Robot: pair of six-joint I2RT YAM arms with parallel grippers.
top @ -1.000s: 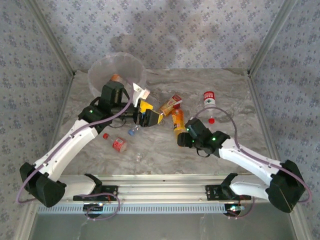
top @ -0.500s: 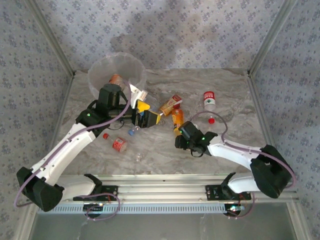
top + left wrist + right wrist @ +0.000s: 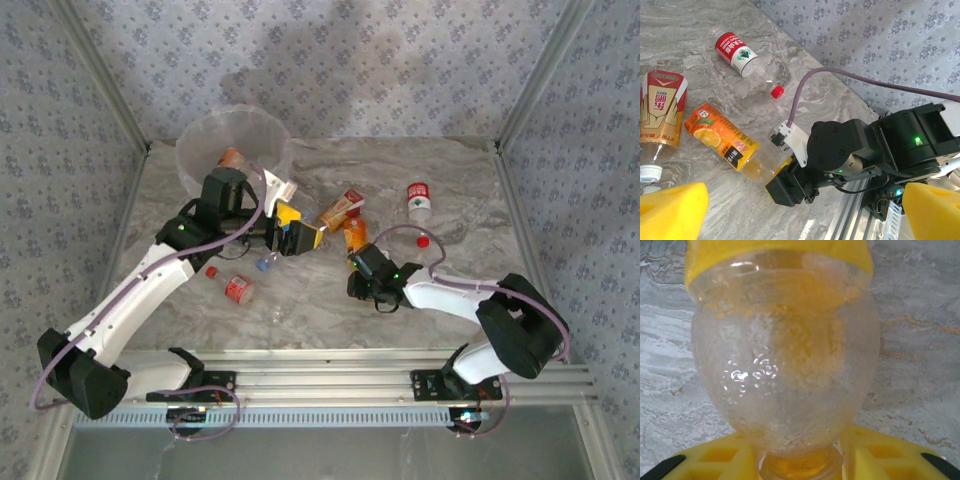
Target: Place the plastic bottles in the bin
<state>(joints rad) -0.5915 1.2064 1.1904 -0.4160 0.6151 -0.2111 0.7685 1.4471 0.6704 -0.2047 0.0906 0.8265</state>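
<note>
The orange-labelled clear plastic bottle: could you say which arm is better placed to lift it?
Right: the right end effector straddles the neck of the orange-labelled clear plastic bottle; the left end effector hangs open, apart.

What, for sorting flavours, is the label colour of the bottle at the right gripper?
Orange, on the juice bottle; clearest in left wrist view.

1 round translucent pale-grey plastic bin [image 3: 195,150] sits behind the left fingers [image 3: 670,210], with 1 orange-topped bottle [image 3: 232,157] inside. Outside it are 5 plastic bottles. 1 orange-labelled juice bottle [image 3: 722,142] is between the right fingers [image 3: 715,460]. 1 red-and-yellow-labelled bottle [image 3: 660,115] and 1 clear red-capped bottle [image 3: 740,52] are ahead of the left fingers. 1 small red-labelled bottle [image 3: 237,290] and 1 blue-capped bottle [image 3: 263,265] are beside them.
</note>
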